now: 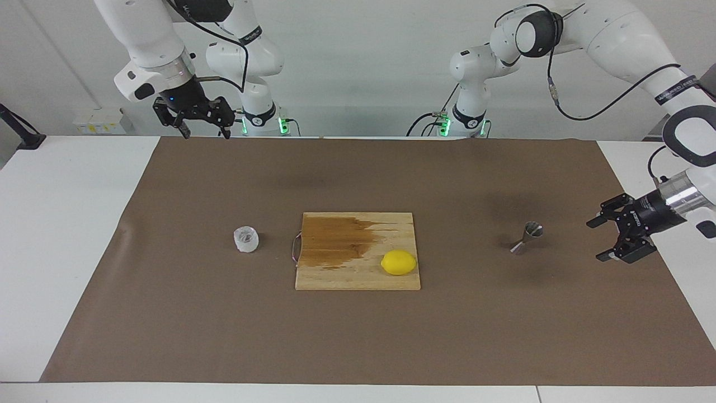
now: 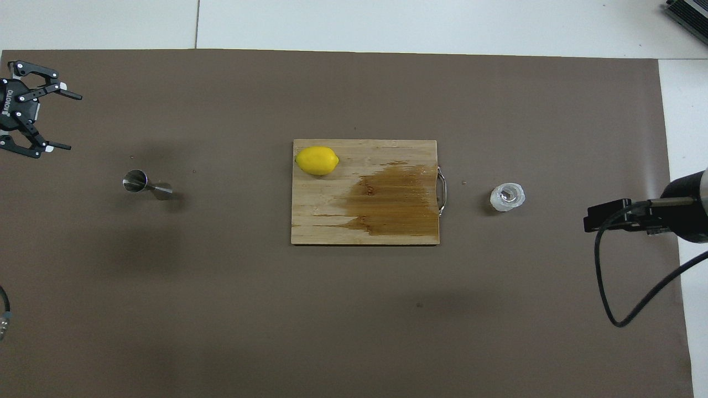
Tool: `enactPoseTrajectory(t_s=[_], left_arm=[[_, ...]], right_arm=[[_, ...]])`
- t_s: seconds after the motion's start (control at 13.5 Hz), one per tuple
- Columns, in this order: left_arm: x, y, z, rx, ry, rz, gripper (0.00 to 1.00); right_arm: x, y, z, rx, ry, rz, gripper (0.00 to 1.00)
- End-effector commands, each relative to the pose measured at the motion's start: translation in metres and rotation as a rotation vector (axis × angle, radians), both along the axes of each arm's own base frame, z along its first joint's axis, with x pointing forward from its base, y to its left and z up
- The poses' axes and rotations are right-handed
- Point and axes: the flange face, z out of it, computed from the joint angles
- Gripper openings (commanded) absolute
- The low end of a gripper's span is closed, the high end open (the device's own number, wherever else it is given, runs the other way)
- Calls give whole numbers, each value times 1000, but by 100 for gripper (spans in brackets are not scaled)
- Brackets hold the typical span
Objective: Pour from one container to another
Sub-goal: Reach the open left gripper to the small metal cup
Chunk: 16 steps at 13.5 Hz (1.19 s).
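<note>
Hovering at mat (image 1: 358, 336) edge – L gripper (image 1: 597, 239), spread, near jigger (image 1: 526, 237).

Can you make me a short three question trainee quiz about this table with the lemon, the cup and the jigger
1. True or false: the lemon lies on the wooden cutting board.
2. Which gripper is beside the steel jigger: A, left gripper; B, right gripper?
3. Fill in: the clear cup stands on the brown mat toward the ____ arm's end of the table.

Key: 1 true. 2 A; its fingers are open and hold nothing. 3 right.
</note>
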Motion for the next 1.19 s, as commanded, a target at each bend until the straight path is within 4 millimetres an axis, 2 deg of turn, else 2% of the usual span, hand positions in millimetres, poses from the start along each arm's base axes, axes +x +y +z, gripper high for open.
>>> enactPoseTrajectory(t_s=[0.0,0.3,0.45,0.89,1.11], left_arm=[[5,8,-6,-33,38,101,100],[-10,20,-60,-71,110,236,100],[-23,23,-78,-56,103,294,100],[-71,13,-125,-59,155,352,100],[-86,6,-133,-94,192,361,100]], right_arm=[[2,-1,2,15,10,-21,100],[2,-1,3,15,8,-21,100],[2,-1,3,14,10,-22,100],[2,-1,3,15,10,-20,100],[2,-1,3,14,8,-22,100]])
